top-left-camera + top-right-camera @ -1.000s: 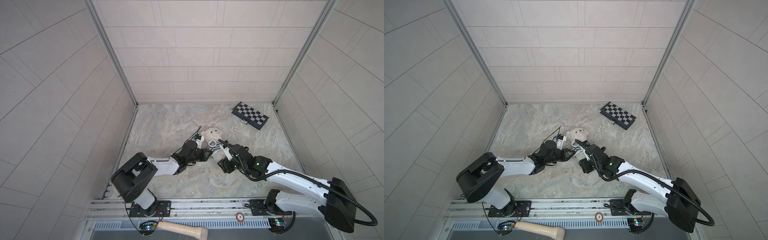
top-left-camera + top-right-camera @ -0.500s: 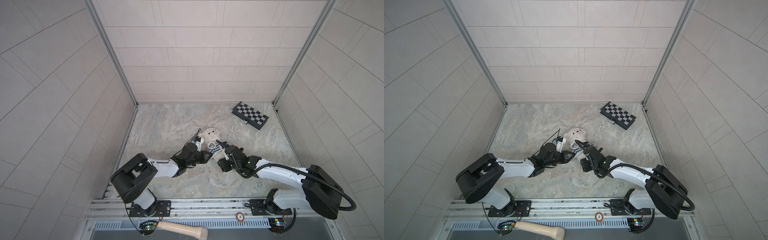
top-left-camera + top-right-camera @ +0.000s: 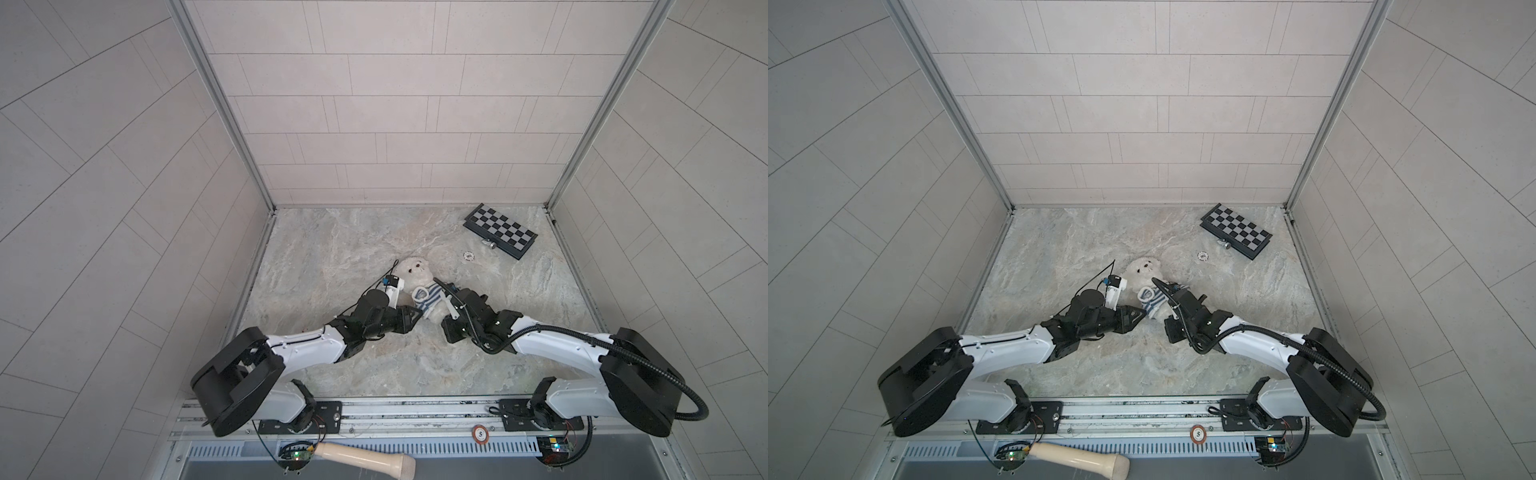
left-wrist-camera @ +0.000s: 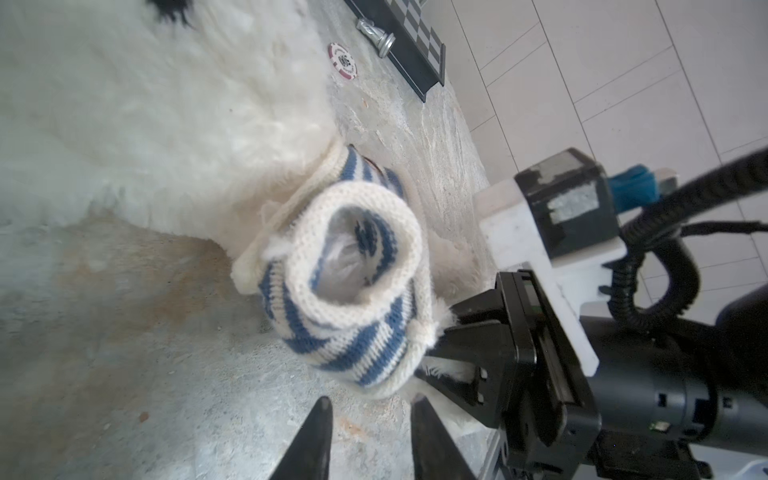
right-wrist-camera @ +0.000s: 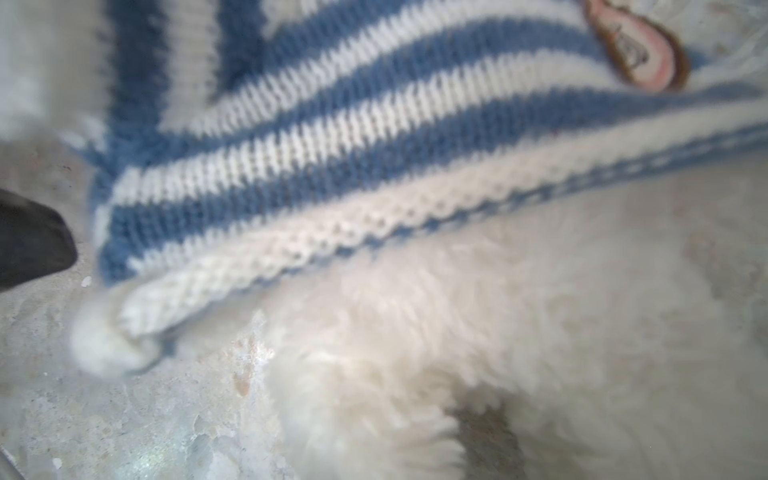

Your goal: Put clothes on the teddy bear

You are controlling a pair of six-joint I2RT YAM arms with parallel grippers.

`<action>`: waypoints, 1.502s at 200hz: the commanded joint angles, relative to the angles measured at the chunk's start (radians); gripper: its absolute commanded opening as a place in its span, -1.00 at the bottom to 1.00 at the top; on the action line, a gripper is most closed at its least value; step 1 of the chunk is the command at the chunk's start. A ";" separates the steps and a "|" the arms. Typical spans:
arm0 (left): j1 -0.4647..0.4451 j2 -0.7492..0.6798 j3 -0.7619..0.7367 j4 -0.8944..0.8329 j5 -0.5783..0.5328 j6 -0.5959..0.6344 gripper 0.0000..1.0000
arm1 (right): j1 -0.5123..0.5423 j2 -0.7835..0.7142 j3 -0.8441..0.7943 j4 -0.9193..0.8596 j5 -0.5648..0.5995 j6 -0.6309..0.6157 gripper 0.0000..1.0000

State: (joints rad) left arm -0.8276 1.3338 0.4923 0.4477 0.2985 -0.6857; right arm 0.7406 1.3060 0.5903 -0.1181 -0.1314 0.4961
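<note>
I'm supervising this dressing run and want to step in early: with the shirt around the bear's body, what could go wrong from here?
1. On the striped shirt, no paw shows in the sleeve opening; tugging the hem may leave an arm of the teddy bear trapped inside.
2. The open left tool sits close beside the right tool at the hem; they might collide, or pinch fur instead of knit.

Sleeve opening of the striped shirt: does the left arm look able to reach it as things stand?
Probably yes: the left gripper is open, pointing at the sleeve opening, with bare table between; the right gripper sits beside it.
</note>
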 commanded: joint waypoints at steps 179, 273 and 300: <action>-0.096 0.201 0.348 -0.363 -0.217 0.333 -0.44 | -0.003 -0.200 -0.150 0.255 -0.054 0.011 -1.00; -0.097 0.193 0.303 -0.336 -0.242 0.318 -0.13 | -0.003 -0.186 -0.177 0.349 -0.083 0.095 -0.96; -0.097 0.206 0.320 -0.354 -0.260 0.322 -0.40 | -0.003 -0.195 -0.180 0.347 -0.082 0.092 -0.96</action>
State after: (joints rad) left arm -0.9253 1.5295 0.8074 0.1406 0.0734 -0.3717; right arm 0.7403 1.1336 0.4088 0.1574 -0.2211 0.5747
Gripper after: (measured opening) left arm 0.328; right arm 0.100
